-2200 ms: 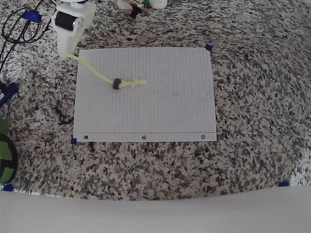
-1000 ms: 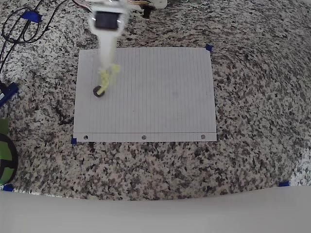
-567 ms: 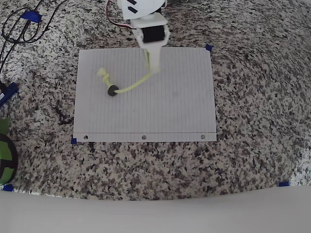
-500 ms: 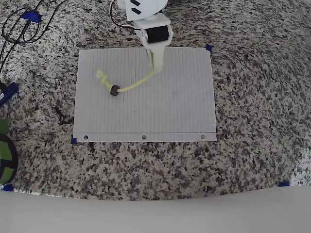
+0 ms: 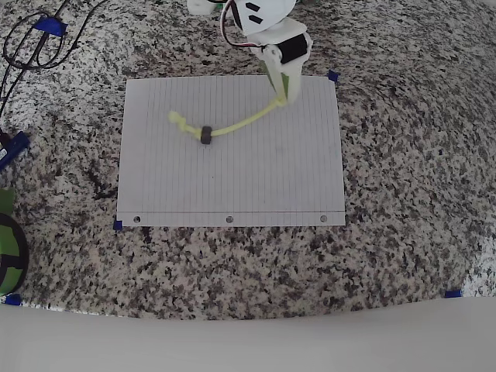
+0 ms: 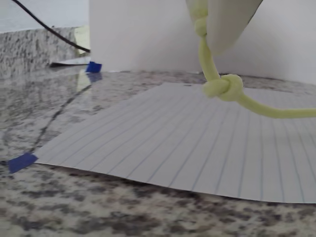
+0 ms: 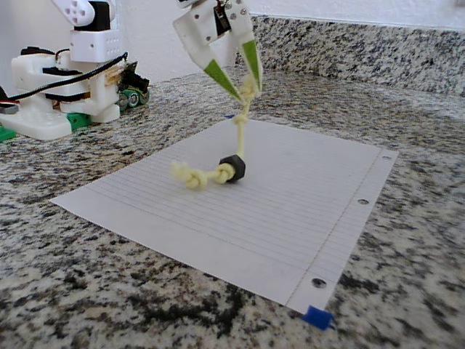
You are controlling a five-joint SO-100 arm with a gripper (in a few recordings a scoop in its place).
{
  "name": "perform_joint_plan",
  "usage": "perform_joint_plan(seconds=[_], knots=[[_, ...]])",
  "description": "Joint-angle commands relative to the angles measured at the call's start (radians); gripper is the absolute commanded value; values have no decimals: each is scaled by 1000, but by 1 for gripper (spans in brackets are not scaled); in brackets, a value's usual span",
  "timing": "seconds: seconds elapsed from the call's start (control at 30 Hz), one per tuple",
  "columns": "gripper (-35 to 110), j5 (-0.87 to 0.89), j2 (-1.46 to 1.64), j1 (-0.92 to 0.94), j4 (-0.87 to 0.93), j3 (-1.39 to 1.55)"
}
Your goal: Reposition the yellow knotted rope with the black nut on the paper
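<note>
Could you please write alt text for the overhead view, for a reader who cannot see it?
A white robot gripper pinches one end of a yellow rope near the top right of a lined paper on a speckled granite counter. The rope trails left across the sheet through a small black nut to a knotted free end.

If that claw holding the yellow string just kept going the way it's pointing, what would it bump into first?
The gripper points down, shut on the yellow knotted rope. Going straight on, it would probably meet the paper near its far edge, though exact depth is unclear.
</note>
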Motion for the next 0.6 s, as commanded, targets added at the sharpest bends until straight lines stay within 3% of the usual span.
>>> perform_joint_plan(seconds=[0.0,0.1,0.17,0.33,0.47,0.57], knots=[[0,9,18,-26,-15,-3],[2,9,9,-40,-11,-2],[23,9,8,-49,3,2],[54,9,11,-69,63,3],[64,9,34,-66,83,3],[64,2,87,-51,103,3]])
